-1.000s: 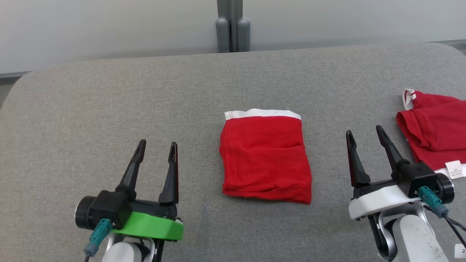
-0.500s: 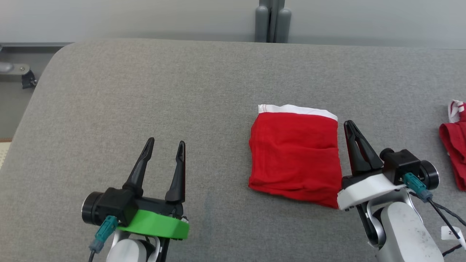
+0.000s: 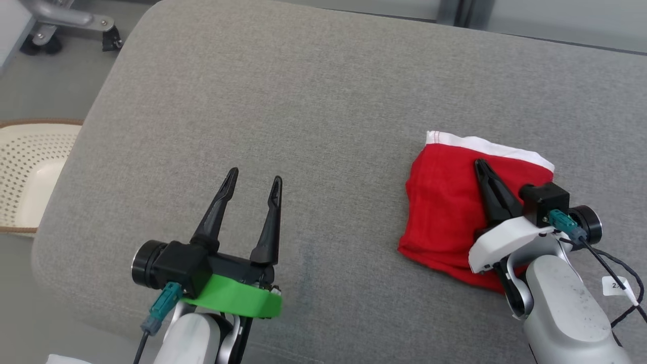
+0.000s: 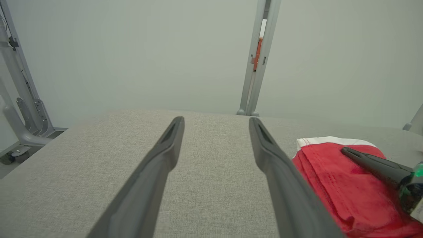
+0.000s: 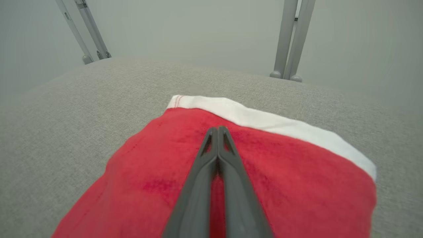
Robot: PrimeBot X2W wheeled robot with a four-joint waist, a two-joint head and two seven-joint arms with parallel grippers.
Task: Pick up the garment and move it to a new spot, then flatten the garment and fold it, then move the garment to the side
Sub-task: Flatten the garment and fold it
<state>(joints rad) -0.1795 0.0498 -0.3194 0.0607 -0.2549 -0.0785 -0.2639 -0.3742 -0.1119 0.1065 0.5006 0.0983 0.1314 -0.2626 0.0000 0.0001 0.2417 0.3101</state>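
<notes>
Garment of red cloth (image 3: 442, 212) (image 5: 297, 185) (image 4: 333, 188), folded into a rough rectangle with a white band along its far side, lies flat on the grey fabric-covered worktop (image 3: 303, 101). It sits on the worktop's right part, well apart from the rounded left edge. The right gripper (image 3: 480, 165) (image 5: 217, 129) is stretched over it, its two long dark fingers clenched tip against tip with no cloth showing between them. They point away from the robot and lean a little leftward, low across the garment's right half, with the tips short of the white band. Whether they press on the cloth I cannot tell. Behind them the white collar (image 3: 505, 240) at the wrist and the pale forearm (image 3: 566, 308) come in from the near right and cover the garment's near right corner. The left gripper (image 3: 255, 176) (image 4: 216, 120) hangs above bare worktop nearer the left edge, well apart from the garment. Its fingers are spread and released, grasping nothing, and they point away from the robot with a slight rightward tilt above a green collar (image 3: 232, 301). Off the worktop's left edge stands a cream perforated basket (image 3: 25, 167). A pair of grey upright posts (image 4: 256, 66) (image 5: 290, 39) rises just beyond the far edge.
</notes>
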